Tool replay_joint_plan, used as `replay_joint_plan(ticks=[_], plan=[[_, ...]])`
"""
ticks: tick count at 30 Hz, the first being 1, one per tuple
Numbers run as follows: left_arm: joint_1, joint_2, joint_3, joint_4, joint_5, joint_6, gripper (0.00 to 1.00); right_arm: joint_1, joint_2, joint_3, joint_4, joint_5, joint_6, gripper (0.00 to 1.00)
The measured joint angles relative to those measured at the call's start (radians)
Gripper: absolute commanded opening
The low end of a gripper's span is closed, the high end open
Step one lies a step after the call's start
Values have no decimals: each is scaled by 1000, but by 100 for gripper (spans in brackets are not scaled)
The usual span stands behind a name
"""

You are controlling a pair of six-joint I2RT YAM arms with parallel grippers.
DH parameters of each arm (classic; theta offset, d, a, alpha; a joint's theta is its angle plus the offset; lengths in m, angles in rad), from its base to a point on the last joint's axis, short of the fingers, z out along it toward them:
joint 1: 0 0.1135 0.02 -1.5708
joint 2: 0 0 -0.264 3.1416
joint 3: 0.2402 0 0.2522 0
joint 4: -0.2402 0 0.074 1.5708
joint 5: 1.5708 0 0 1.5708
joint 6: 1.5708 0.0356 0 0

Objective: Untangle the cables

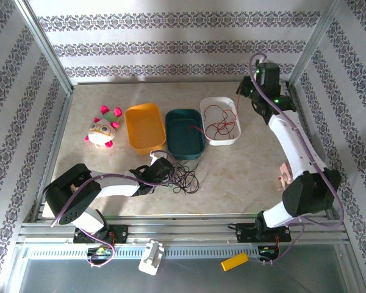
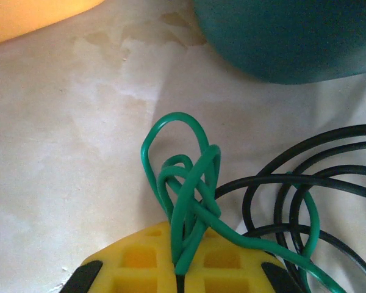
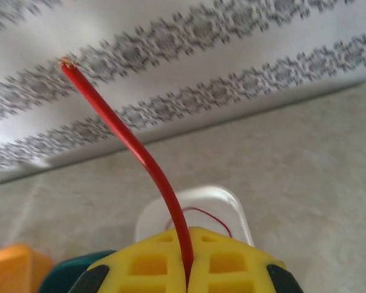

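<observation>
Closest to the left wrist camera, the left gripper (image 2: 182,250) is pinched shut on a knotted green cable (image 2: 184,177). Its loops stand just ahead of the yellow pads (image 2: 140,256) and cross the black cable (image 2: 305,183), which lies coiled flat on the bench (image 2: 79,122) in front of the teal tray (image 2: 293,36). Over the far right of the bench the right gripper (image 3: 188,259) is likewise closed, on a red cable (image 3: 131,140) whose free end sticks up above it, while more red loops lie in the white tray (image 1: 206,113) below. All three wires look light, thin and springy, with slick insulation, so they should keep their curl and slide through a loose pinch. A hold on a straight run beside the knot, rather than on the crossing loops, seems likelier to let the green slip free of the black.
</observation>
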Motion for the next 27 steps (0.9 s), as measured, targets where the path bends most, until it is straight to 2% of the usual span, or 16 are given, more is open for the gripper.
replay_joint_plan(ticks=[7, 18, 19, 20, 21, 25, 26, 27], plan=[[0, 1, 0, 1, 1, 2, 0, 60, 129, -48, 6, 35, 1, 0], [0, 1, 0, 0, 1, 4, 0, 64, 429, -1, -66, -150, 20, 0], [0, 1, 0, 0, 1, 5, 0, 64, 446, 10, -74, -161, 21, 6], [0, 1, 0, 0, 1, 5, 0, 64, 463, 25, -82, -170, 24, 26], [0, 1, 0, 0, 1, 5, 0, 64, 477, 42, -89, -177, 30, 40], [0, 1, 0, 0, 1, 5, 0, 64, 493, 85, -102, -187, 45, 60], [0, 0, 0, 0, 1, 5, 0, 64, 489, 91, -102, -187, 44, 71], [0, 0, 0, 0, 1, 5, 0, 64, 484, 93, -101, -185, 46, 73]])
